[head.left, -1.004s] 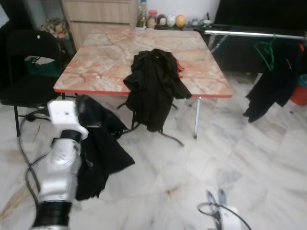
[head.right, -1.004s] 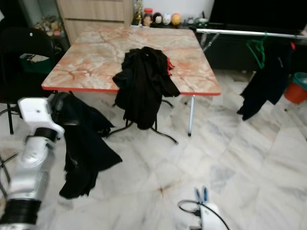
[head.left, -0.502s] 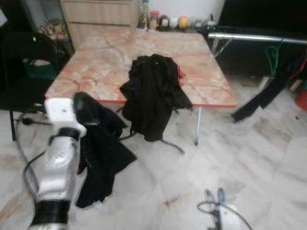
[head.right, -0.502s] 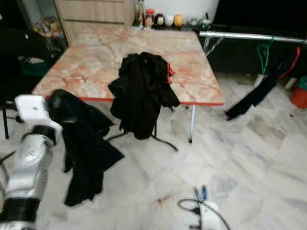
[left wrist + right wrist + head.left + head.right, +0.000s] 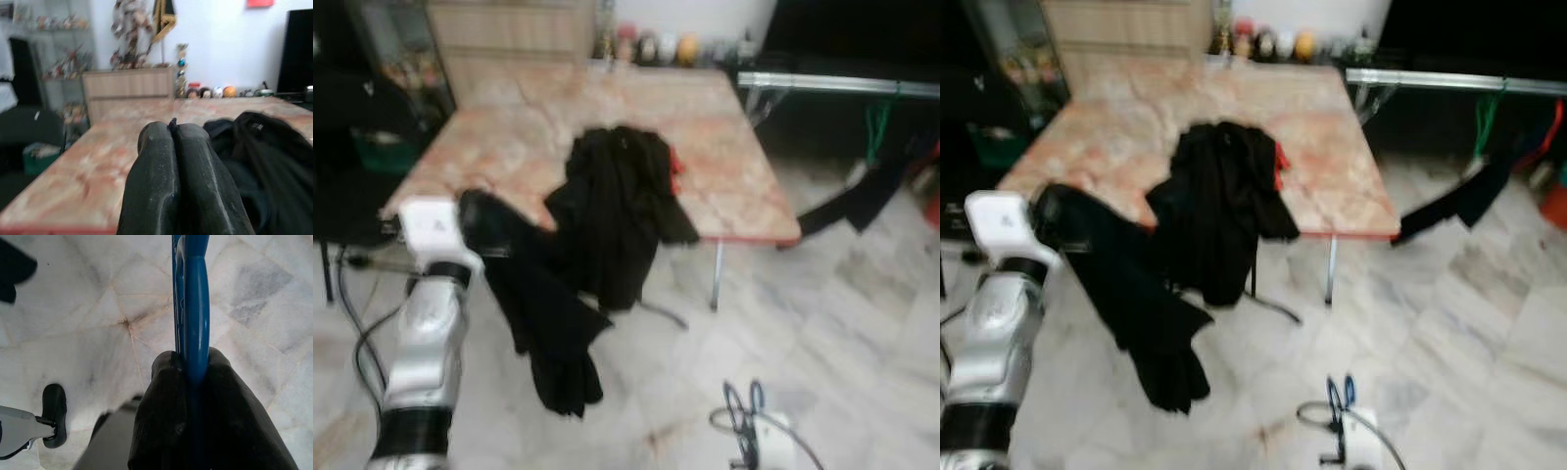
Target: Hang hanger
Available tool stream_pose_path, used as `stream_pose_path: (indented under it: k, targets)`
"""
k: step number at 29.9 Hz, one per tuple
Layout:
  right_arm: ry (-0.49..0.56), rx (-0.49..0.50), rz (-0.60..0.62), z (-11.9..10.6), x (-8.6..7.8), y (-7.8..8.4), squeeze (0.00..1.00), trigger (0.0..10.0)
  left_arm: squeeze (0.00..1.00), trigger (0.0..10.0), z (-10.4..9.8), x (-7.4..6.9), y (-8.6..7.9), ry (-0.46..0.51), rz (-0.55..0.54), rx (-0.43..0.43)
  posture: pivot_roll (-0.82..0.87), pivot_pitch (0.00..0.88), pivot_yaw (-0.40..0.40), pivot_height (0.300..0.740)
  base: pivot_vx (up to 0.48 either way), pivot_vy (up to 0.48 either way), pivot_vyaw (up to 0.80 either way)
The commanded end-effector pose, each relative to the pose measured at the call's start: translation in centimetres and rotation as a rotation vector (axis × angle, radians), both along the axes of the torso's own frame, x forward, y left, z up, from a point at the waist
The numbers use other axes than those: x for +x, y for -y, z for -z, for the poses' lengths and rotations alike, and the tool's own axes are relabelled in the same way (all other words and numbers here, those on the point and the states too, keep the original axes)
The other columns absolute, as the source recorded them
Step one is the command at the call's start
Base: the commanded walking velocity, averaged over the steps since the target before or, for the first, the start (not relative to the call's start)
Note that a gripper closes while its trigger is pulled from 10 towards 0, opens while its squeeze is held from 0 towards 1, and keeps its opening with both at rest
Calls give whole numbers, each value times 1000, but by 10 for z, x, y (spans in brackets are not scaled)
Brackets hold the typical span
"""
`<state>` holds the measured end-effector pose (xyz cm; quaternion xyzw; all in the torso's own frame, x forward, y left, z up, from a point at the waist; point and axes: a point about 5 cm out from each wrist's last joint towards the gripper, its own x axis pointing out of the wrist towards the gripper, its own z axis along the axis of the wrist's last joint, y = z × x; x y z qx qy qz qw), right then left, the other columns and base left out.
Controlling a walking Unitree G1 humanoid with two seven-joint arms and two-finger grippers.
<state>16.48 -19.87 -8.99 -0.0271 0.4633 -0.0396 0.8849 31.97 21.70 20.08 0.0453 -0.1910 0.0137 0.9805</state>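
Since a second ago the black coat (image 5: 543, 304) has swung further out from my left hand (image 5: 174, 128), clamped on it beside the table (image 5: 734, 166), while my right hand (image 5: 195, 377) grips the blue hanger (image 5: 193, 293) low over the floor (image 5: 862, 333)

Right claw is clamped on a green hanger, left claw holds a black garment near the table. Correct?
Not quite: the hanger in the right claw is blue, not green, as the right wrist view shows. The green hanger is the one on the rail at the far right. The rest holds: the left claw is shut on the black garment beside the table.
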Motion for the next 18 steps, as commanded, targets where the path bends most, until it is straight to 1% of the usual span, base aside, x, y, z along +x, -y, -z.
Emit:
stream_pose_path:
  k: [1, 2, 5, 6, 7, 9, 11, 12, 15, 16, 17, 18]
  targets:
    - [-8, -19, 24, 0, -4, 10, 0, 10000, 0, 10000, -22, 7, 1, 62, 29, 29, 112, 0, -10, 740, 289, 0, 0]
    - [-6, -18, 29, 0, -4, 10, 0, 10000, 0, 10000, -35, 13, -1, 92, 38, 49, 113, 0, -9, 740, 292, 0, 0]
    - [-6, -17, 32, 0, -4, 9, 0, 10000, 0, 10000, -50, 18, -2, 130, 46, 77, 112, 0, -7, 740, 291, 0, 0]
    - [-5, -16, 34, 0, -4, 9, 0, 10000, 0, 10000, -64, 21, -2, 169, 48, 89, 111, 0, -4, 740, 289, 0, 0]
    - [-5, -16, 34, 0, -4, 9, 0, 10000, 0, 10000, -64, 21, -2, 169, 48, 89, 111, 0, -4, 740, 289, 0, 0]
    - [-5, -14, 36, 0, -3, 9, 0, 10000, 0, 10000, -87, 25, -3, 235, 35, 101, 115, 0, -6, 740, 289, 0, 0]
    - [-6, -14, 35, 0, -3, 9, 0, 10000, 0, 10000, -98, 27, -5, 264, 24, 101, 117, 0, -8, 740, 291, 0, 0]
    - [-6, -13, 36, 0, -3, 9, 0, 10000, 0, 10000, -108, 29, -5, 293, 22, 106, 117, 0, -8, 740, 289, 0, 0]
    - [-5, -12, 35, 0, -3, 9, 0, 10000, 0, 10000, -123, 33, -5, 325, 17, 112, 118, 0, -9, 740, 290, 0, 0]
    - [-4, -12, 36, 0, -3, 9, 0, 10000, 0, 10000, -133, 36, -6, 350, 13, 107, 118, 0, -9, 740, 285, 0, 0]
    - [-4, -12, 36, 0, -3, 9, 0, 10000, 0, 10000, -133, 36, -6, 350, 13, 107, 118, 0, -9, 740, 285, 0, 0]
    - [-4, -12, 37, 0, -3, 9, 0, 10000, 0, 10000, -140, 37, -6, 369, 10, 108, 118, 0, -9, 740, 292, 0, 0]
